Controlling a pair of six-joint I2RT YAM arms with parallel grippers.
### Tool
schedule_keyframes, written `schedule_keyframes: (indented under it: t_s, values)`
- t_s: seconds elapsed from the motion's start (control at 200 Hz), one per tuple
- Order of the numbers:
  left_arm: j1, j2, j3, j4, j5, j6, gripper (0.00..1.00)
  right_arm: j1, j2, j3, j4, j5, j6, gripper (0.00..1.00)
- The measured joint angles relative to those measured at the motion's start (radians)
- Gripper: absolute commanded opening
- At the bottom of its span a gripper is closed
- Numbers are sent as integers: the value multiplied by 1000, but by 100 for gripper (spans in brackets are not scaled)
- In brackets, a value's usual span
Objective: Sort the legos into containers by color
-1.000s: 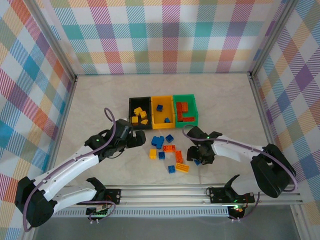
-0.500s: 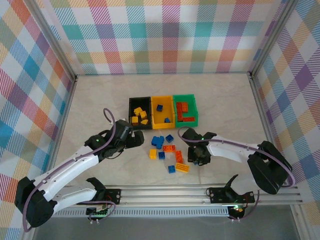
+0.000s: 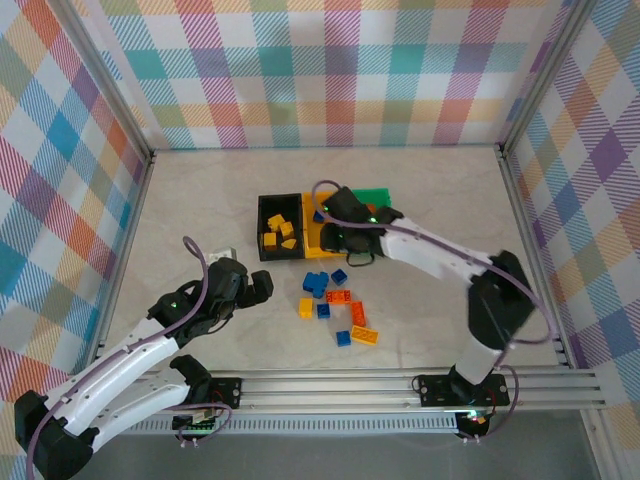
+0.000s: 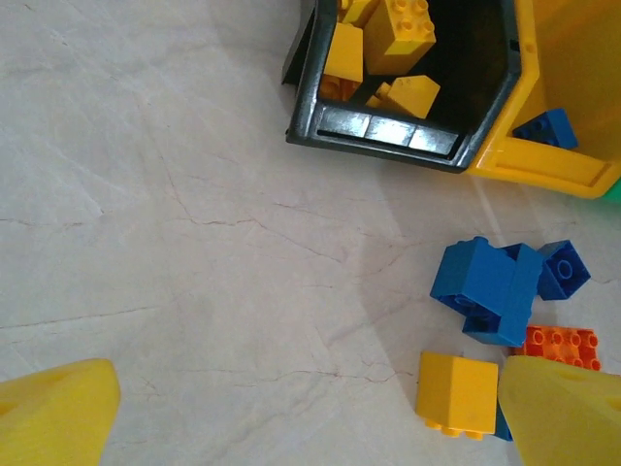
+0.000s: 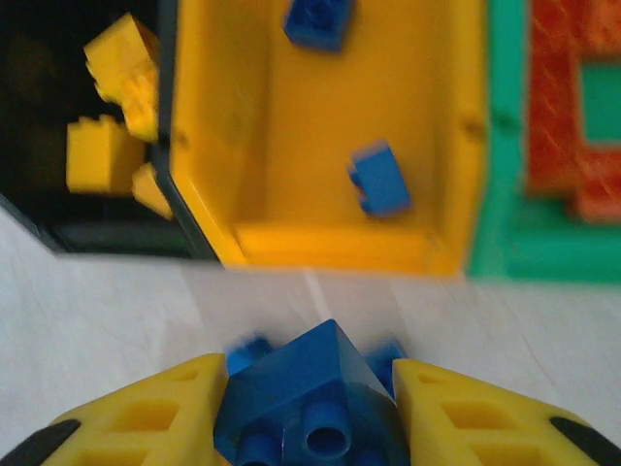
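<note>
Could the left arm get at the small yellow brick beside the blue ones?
Probably yes. The left hand is open, and the yellow brick lies close before it with nothing on top, though blue bricks crowd it.

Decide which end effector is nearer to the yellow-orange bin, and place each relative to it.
Right. The right end effector, gripping a blue brick, hangs before the near wall of the yellow-orange bin. The left end effector, open, sits farther off, in front of the black bin.

- Your black bin (image 3: 280, 256), holding yellow bricks (image 4: 403, 24), touches the yellow bin (image 5: 330, 250) on its left; the green bin (image 5: 495, 194) on its right.
- Loose bricks (image 3: 338, 297) lie before the yellow bin; one blue brick (image 5: 306, 383) is held, gripped, just before it.
</note>
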Motion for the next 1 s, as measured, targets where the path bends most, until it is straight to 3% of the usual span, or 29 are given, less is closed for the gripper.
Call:
schedule_keyframes:
  t_s: [0.26, 0.45, 0.58, 0.745, 1.0]
  values:
    - [0, 0, -4, -22, 1, -32, 100, -22, 344, 358, -47, 103, -38, 46]
    - [0, 20, -9, -45, 6, -45, 100, -39, 413, 447, -90, 133, -29, 73]
    - [0, 14, -22, -44, 22, -53, 100, -45, 414, 452, -90, 132, -36, 80]
    - [0, 5, -26, -27, 54, -52, 100, -46, 334, 350, -38, 119, -36, 83]
    - [-15, 145, -26, 105, 155, -3, 90, -45, -39, 3, 69, 61, -18, 85]
